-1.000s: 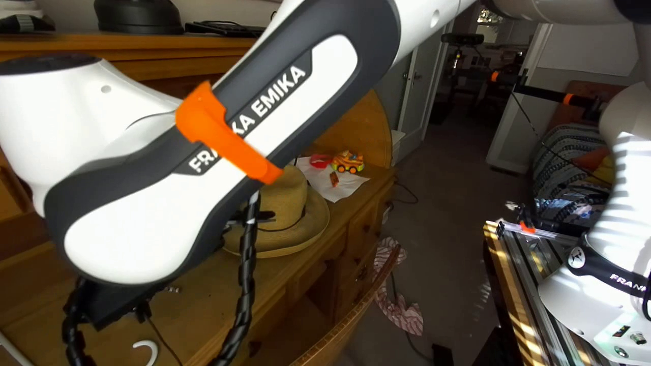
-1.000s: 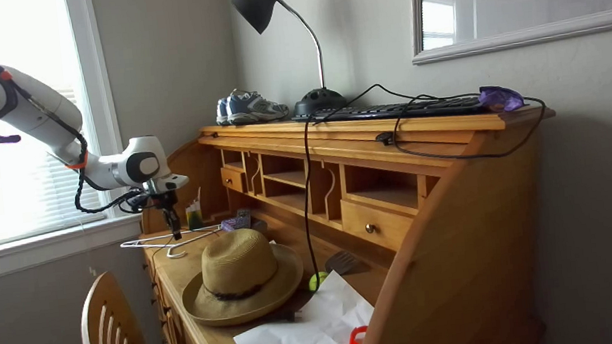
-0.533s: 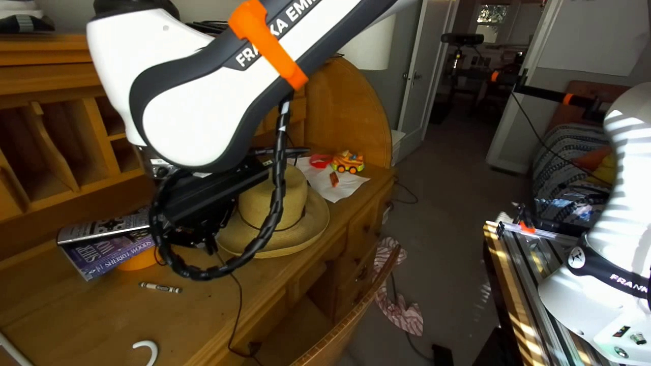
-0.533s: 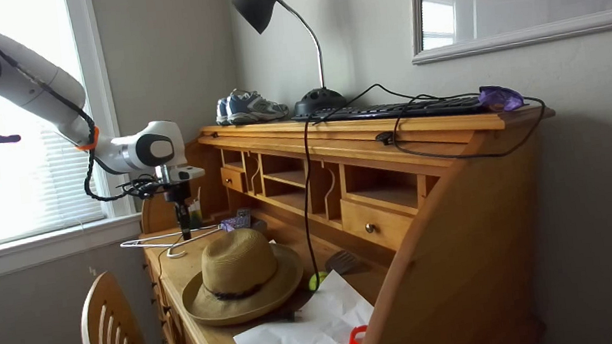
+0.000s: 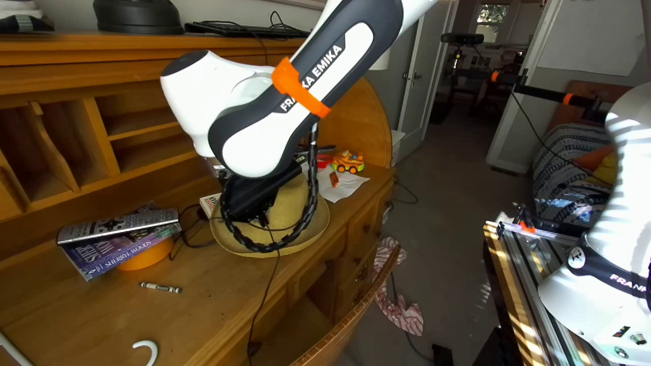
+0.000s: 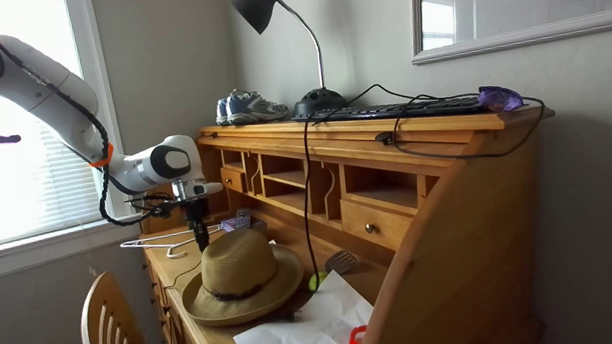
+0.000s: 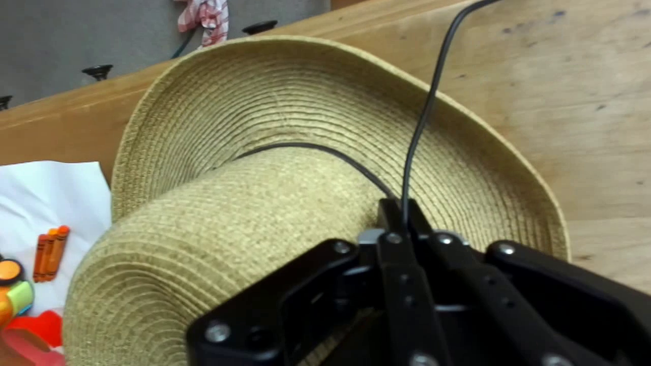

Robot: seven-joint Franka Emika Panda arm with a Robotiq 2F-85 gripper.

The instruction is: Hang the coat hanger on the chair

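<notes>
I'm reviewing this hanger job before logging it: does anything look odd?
Yes: the gripper is shut on a black cable by the straw hat. That looks odd because the white coat hanger, the thing to be hung on the wooden chair, lies ungripped on the roll-top desk.

Coat hanger [image 5: 146, 343], white: left and lower edges are cropping its body in an exterior view. Chair [image 6: 116, 308]: the lower edge is cutting it short in an exterior view. Straw hat [image 7: 244, 203]: in the wrist view the gripper [image 7: 404, 207] is masking some brim.
</notes>
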